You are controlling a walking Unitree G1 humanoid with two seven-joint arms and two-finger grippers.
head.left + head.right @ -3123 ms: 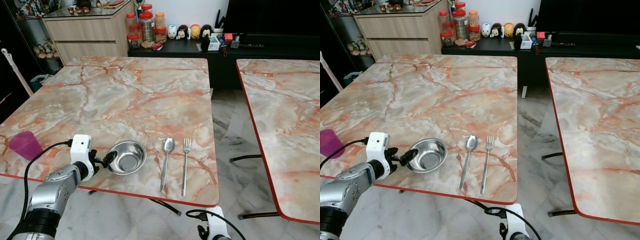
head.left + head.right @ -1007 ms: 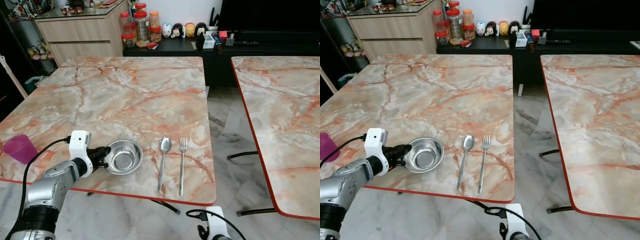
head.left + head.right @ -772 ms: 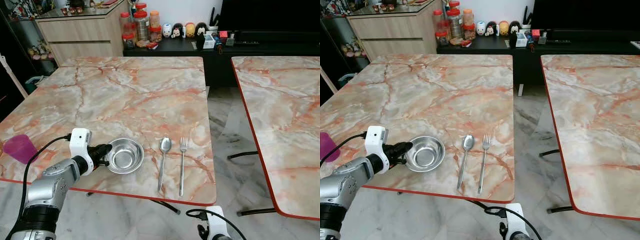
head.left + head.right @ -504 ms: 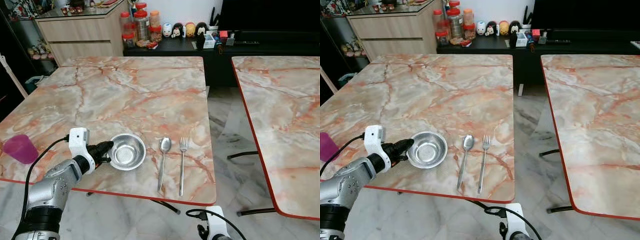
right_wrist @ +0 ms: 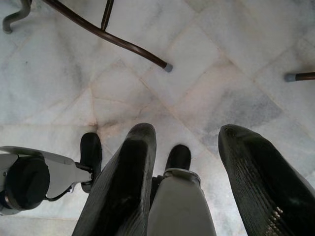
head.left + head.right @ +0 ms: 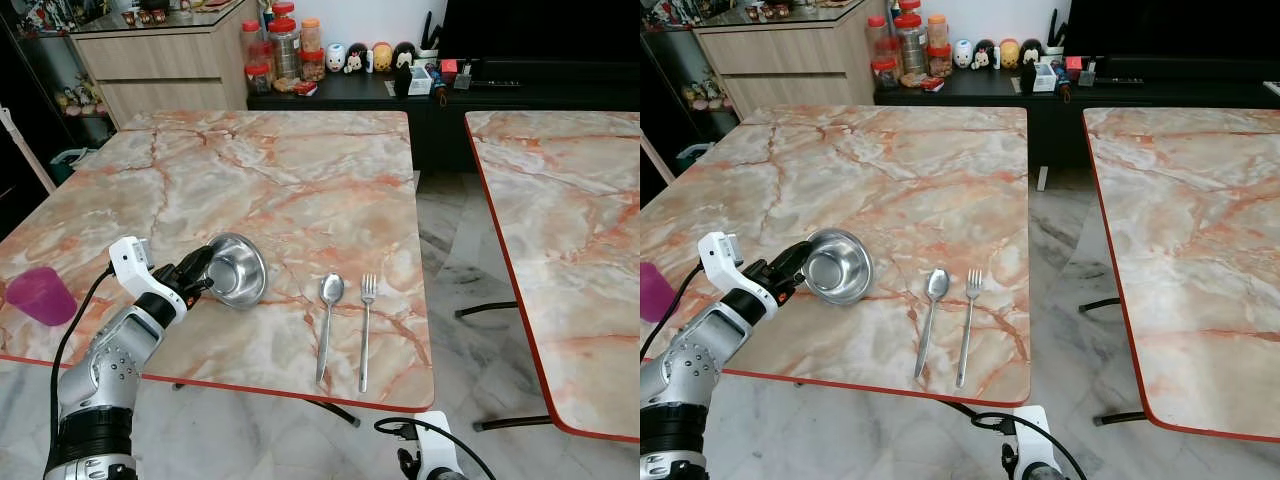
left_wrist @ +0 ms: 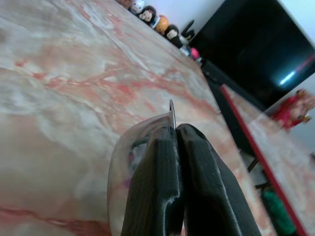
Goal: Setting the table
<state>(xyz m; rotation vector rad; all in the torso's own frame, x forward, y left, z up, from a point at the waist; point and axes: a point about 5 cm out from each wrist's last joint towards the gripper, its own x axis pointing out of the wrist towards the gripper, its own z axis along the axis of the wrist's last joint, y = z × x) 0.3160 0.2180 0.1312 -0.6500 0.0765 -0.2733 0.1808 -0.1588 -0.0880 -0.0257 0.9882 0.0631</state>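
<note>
Above table edge (image 6: 250, 372): left end effector (image 6: 200, 268) pinching tilted steel bowl (image 6: 236, 270).

bowl (image 6: 236, 269): 1 | spoon (image 6: 328, 322): 1 | fork (image 6: 366, 328): 1 | cup (image 6: 38, 295): 1 | tables (image 6: 280, 180): 2

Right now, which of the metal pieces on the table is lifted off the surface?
The bowl. The left end effector pinches its rim and holds it tilted above the table, while the spoon and fork lie flat.
</note>
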